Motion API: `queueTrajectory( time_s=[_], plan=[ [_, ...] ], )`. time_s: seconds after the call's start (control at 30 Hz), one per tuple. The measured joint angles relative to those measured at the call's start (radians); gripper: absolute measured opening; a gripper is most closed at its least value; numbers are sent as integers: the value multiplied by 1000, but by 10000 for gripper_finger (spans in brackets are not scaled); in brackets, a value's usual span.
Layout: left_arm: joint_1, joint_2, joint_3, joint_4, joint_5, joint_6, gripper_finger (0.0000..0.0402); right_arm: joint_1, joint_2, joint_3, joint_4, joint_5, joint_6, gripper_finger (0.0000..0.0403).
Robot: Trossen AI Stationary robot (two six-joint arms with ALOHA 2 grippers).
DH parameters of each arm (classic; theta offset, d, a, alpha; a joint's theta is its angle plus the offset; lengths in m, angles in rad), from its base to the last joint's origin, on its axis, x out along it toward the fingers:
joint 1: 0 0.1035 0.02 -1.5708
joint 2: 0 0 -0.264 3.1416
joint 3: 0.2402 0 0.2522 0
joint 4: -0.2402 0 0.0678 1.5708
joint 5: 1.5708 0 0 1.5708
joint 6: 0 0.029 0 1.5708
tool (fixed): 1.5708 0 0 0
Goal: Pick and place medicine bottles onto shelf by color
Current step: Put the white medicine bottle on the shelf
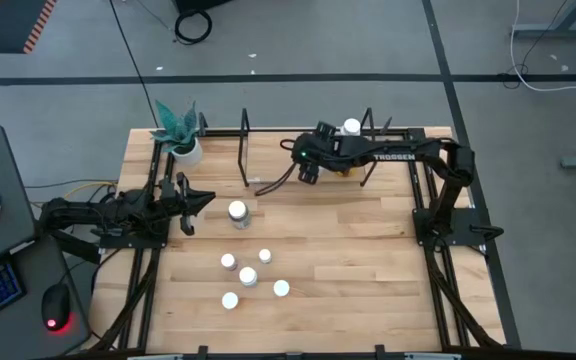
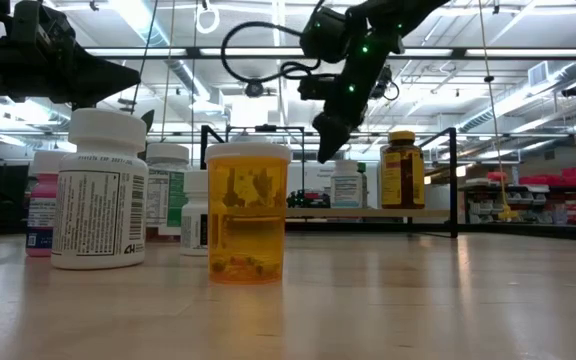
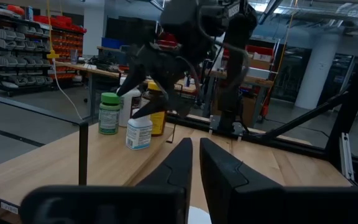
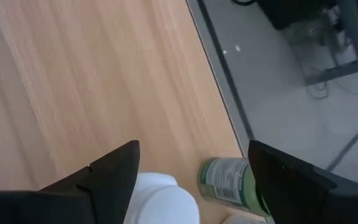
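Right hand [image 1: 306, 160] hovers over the shelf [image 1: 268, 180] at about 12 o'clock on the worktop [image 1: 368, 280], fingers spread wide with nothing between them; in the right wrist view a white cap [image 4: 157, 193] and a green bottle [image 4: 225, 180] lie directly below the open jaws. Left hand [image 1: 200, 200] waits at about 9 o'clock, fingers pinched together and empty. Already standing on the shelf: the green bottle, a small white bottle [image 3: 139, 132] and the amber bottle [image 2: 401, 170] with its yellow cap. Still loose on the worktop: a cluster of white-capped bottles [image 1: 250, 277] near centre toward 6 o'clock, plus one larger bottle [image 1: 237, 212] just above them; the low view shows an orange translucent vial [image 2: 248, 212] and a tall white bottle [image 2: 99, 190] among these. Judgement: bottles look like light, rigid plastic with smooth, slippery labelled walls and easily tipped. Best hold is probably across the body just under the cap, jaws level, moderate squeeze.
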Motion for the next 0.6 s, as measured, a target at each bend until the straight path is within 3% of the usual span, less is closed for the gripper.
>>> queueTrajectory(
  time_s=[0.3,0.6],
  plan=[
    [0,0,0,0,0,0,28,40,1,-78,83,145,-87,309],
    [0,0,0,0,0,0,39,39,0,-94,33,160,-47,309]
  ],
)
